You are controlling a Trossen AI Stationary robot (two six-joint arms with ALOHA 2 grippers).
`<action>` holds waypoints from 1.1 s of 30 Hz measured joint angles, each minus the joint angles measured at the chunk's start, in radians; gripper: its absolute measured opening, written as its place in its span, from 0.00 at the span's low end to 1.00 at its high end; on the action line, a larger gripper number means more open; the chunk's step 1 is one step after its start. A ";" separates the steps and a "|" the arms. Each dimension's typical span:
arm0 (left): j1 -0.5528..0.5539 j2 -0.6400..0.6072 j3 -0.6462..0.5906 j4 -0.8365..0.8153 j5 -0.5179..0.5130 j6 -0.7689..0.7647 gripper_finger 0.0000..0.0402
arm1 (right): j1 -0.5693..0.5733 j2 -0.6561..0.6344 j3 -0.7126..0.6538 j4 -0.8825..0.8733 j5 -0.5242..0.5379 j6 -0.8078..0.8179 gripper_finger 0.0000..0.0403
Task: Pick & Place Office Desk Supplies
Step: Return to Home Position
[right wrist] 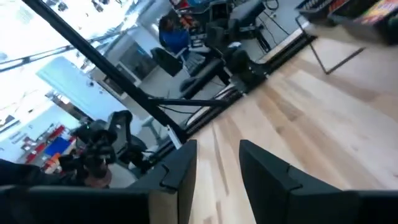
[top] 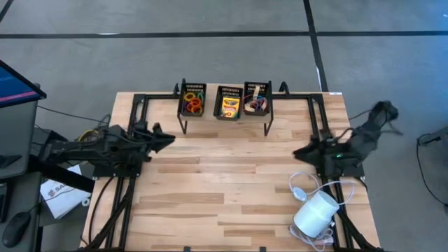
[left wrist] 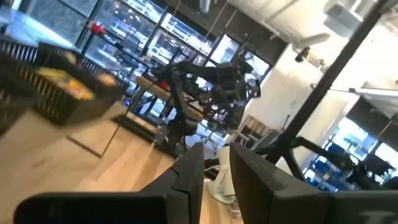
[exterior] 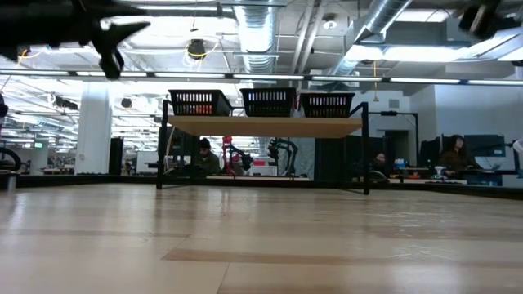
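Crayon box (top: 230, 107) lies in the middle mesh bin (top: 229, 89) on the shelf (exterior: 265, 126) at the far edge of the surface (top: 231, 185). Elastic loops (top: 192, 106) fill the neighbouring bins. Left gripper (top: 170, 140) and right gripper (top: 297, 154) hover high at opposite sides, pointing inward, well apart from the supplies. Fingers (left wrist: 189, 177) are slightly apart and empty.

3 trays (exterior: 269, 102) on shelf (exterior: 265, 126), rear ctr

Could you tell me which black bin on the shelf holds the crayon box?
The middle bin, showing a yellow crayon box; the left bin holds orange loops, the right bin purple loops.
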 joint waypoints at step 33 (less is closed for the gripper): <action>-0.015 0.138 -0.173 0.203 0.063 -0.119 0.18 | -0.533 -0.324 -0.499 0.045 -0.474 0.121 0.29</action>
